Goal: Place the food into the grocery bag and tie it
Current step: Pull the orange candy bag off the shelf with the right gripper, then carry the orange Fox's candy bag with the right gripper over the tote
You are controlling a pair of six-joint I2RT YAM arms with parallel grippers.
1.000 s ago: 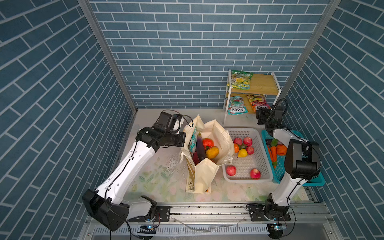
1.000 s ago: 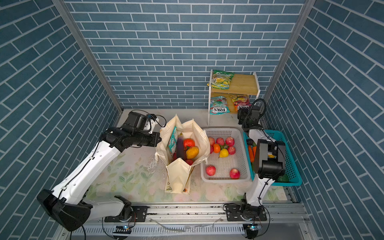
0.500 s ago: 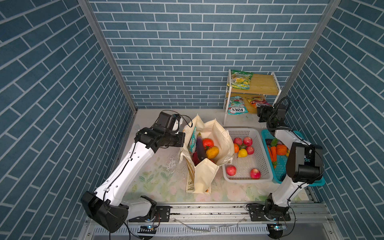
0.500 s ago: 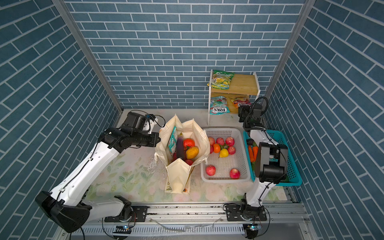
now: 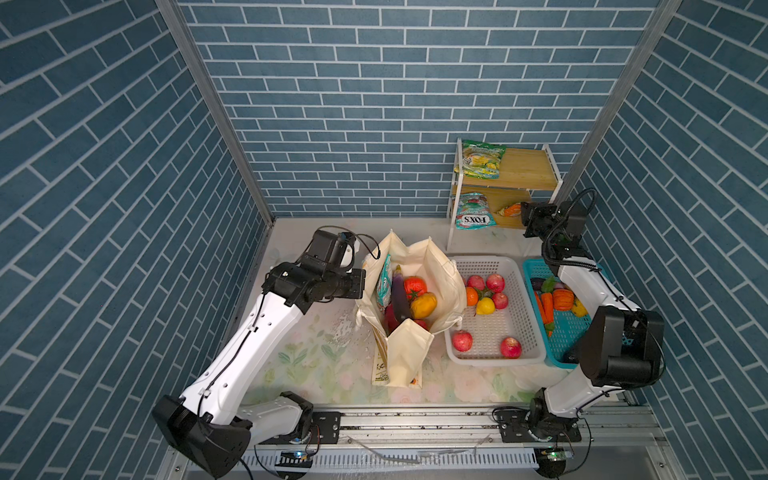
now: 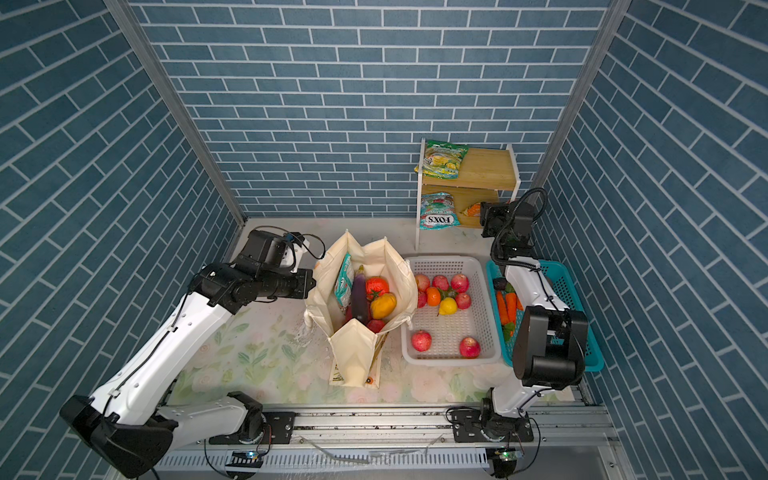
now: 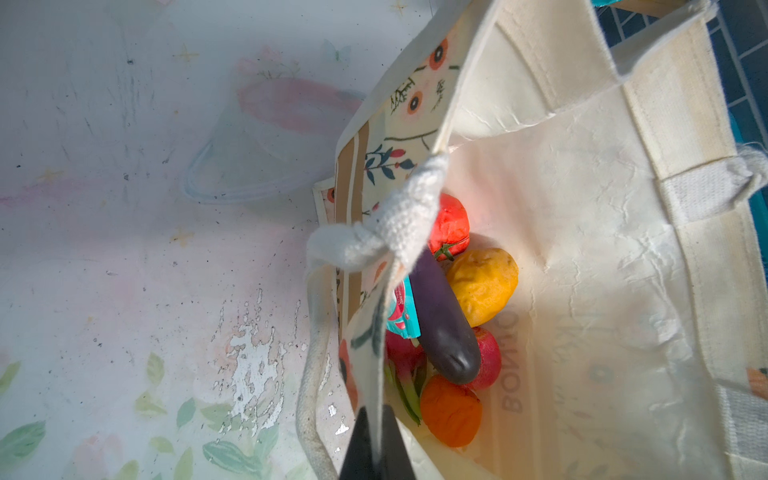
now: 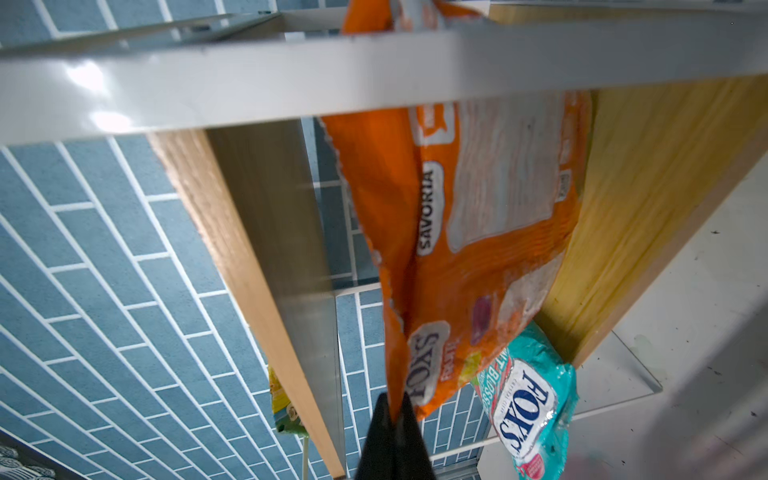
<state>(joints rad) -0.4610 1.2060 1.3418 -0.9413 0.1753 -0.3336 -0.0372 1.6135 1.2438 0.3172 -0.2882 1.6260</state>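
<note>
Half-filled bag (image 5: pixel 409 353) untied; left claw (image 7: pixel 376 432) pinches its rim; right claw (image 8: pixel 394 415) pinches orange packet (image 8: pixel 478 249) on far shelf (image 5: pixel 523 166); apples (image 5: pixel 462 340) remain.

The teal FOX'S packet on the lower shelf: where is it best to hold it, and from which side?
Grip the teal FOX'S packet by its flat front edge, which pokes out past the lower board of the wooden shelf. Come from the open front, jaws across that thin edge; the upper board covers the packet's rear, so a descent from above looks blocked.
</note>
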